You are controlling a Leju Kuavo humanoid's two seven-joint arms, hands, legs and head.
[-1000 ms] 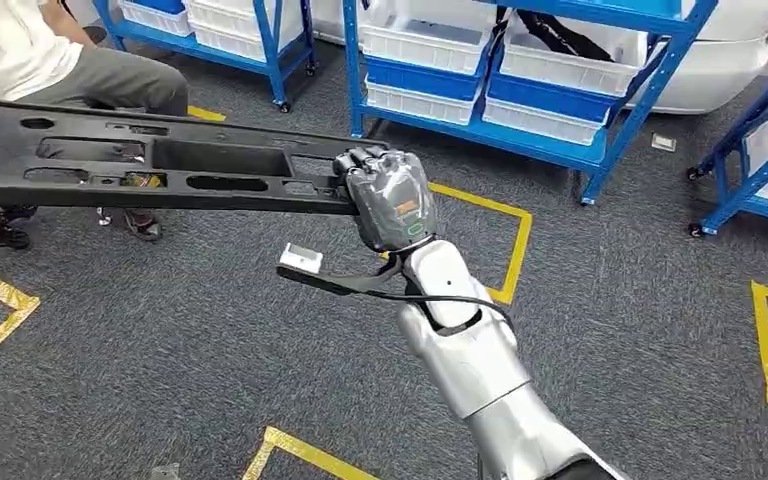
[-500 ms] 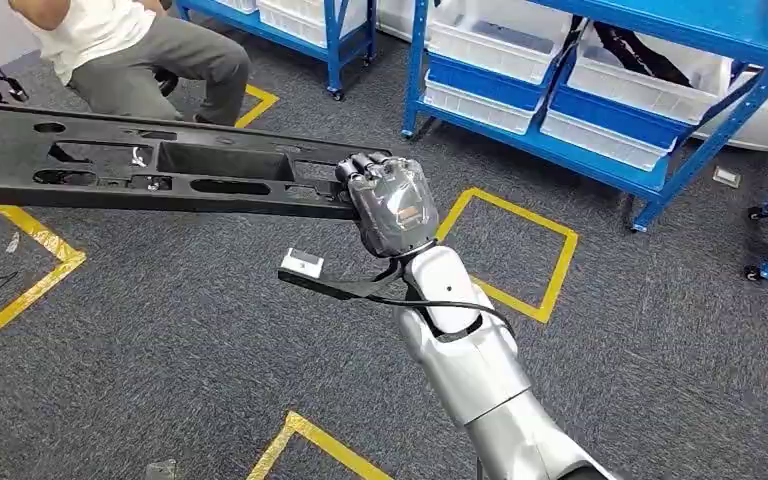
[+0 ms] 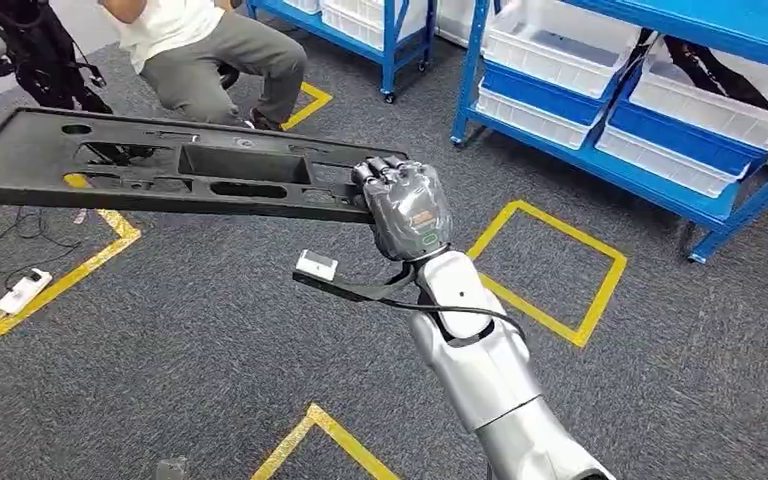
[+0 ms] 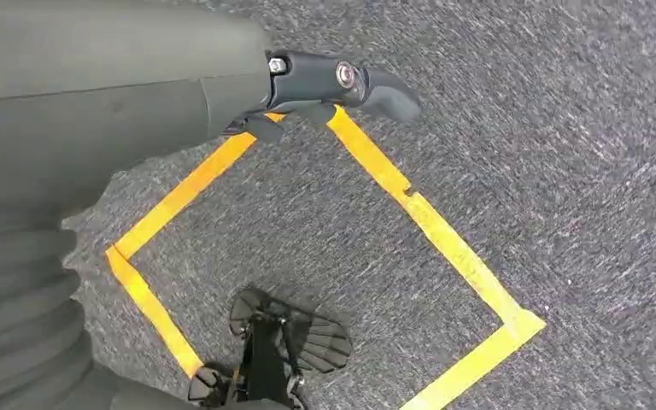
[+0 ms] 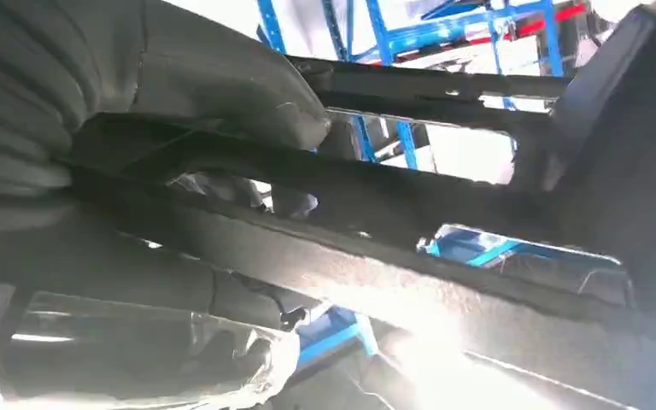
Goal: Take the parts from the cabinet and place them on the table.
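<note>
Carrying leg of the job, by the look of it: the right hand [image 3: 407, 205] has its fingers wrapped round one end of the long black part [image 3: 160, 165], which juts out level and away from it over the grey carpet [image 3: 210, 340]. The left hand [image 4: 342, 81] hangs over yellow floor tape [image 4: 427, 222], its grey thumb out straight; its fingers aren't visible, so spread or curled, I cannot tell. No table in sight, so the next move calls for finding one and holding that long lever steady. The part looks like rigid moulded plastic, matte, grainy, pierced with cutouts and a deep rectangular well. A seated person [image 3: 215, 45] sits beyond it, beside blue racks [image 3: 600, 160] of white bins
</note>
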